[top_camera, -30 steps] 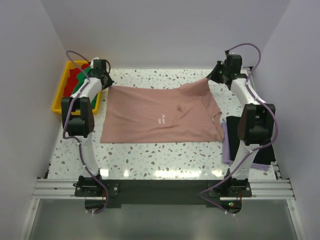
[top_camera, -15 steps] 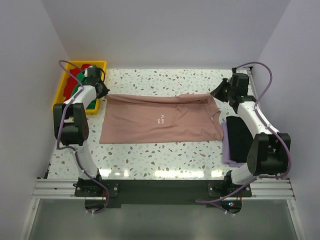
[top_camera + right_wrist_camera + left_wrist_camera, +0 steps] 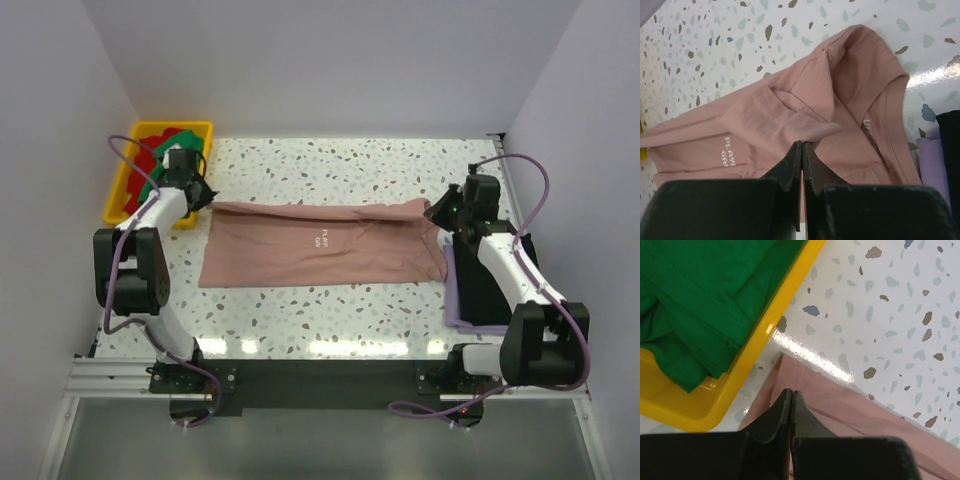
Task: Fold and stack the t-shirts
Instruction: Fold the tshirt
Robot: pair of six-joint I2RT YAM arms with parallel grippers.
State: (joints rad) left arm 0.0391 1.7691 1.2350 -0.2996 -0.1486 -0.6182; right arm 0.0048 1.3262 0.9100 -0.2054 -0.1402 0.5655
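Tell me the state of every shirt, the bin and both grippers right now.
pink t-shirt: spread out, far edge folded over
green t-shirt: crumpled in yellow bin
red t-shirt: crumpled beside it
black t-shirt: folded, on lavender t-shirt
lavender t-shirt: flat, under it
left gripper: shut on pink t-shirt
right gripper: shut on pink t-shirt

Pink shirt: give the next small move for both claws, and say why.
Probably draw both claws toward the near hem together. The left claw and right claw are each shut on the pink shirt's far edge, which is folded only partway over; the near hem lies uncovered.
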